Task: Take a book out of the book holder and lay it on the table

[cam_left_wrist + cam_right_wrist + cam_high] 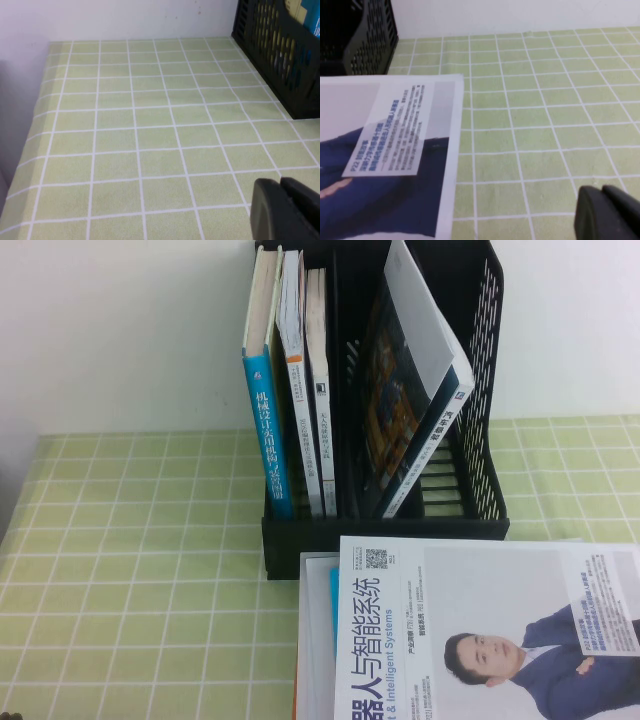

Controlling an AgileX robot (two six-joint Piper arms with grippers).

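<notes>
The black book holder (470,525) stands at the back of the table. Its left slot holds three upright books, the outer one blue-spined (266,430). Its right slot holds one leaning book (415,390). A white-covered book with a man's photo (490,630) lies flat on the table in front of the holder, on top of another book (315,640); it also shows in the right wrist view (385,165). My left gripper (280,187) is shut and empty over bare cloth left of the holder (280,55). My right gripper (602,192) is shut and empty, right of the flat book. Neither gripper shows in the high view.
A green checked tablecloth (130,540) covers the table, with a white wall behind it. The table's left edge (30,140) shows in the left wrist view. Bare cloth lies left of the holder and right of the flat book (545,115).
</notes>
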